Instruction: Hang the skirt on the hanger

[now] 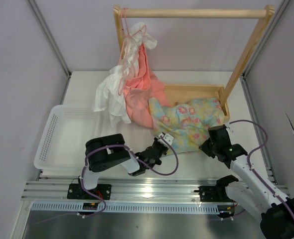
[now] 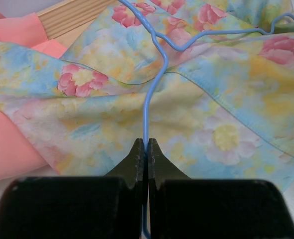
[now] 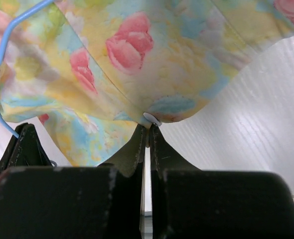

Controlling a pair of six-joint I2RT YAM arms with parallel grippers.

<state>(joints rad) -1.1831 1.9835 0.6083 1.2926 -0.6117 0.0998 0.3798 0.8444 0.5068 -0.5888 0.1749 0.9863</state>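
Observation:
The skirt [image 1: 189, 122], pale yellow and light blue with pink flowers, lies crumpled over the front of the wooden rack base. My left gripper [image 1: 162, 140] is at its near left edge, shut on the thin light-blue wire hanger [image 2: 155, 84]. The wire runs up from the closed jaws [image 2: 147, 145] and across the skirt [image 2: 221, 124]. My right gripper [image 1: 208, 145] is at the skirt's near right edge. In the right wrist view it [image 3: 149, 127] is shut on the hem of the skirt [image 3: 162, 64], next to a small white button. A bit of the hanger [image 3: 7, 35] shows at the left there.
A wooden clothes rack [image 1: 192, 13] stands at the back with its base frame [image 1: 192, 89] on the table. A pink hanger [image 1: 134, 35] on it carries a salmon-pink garment [image 1: 142, 94] and a white garment [image 1: 112, 94]. A white basket [image 1: 57, 134] sits at the left.

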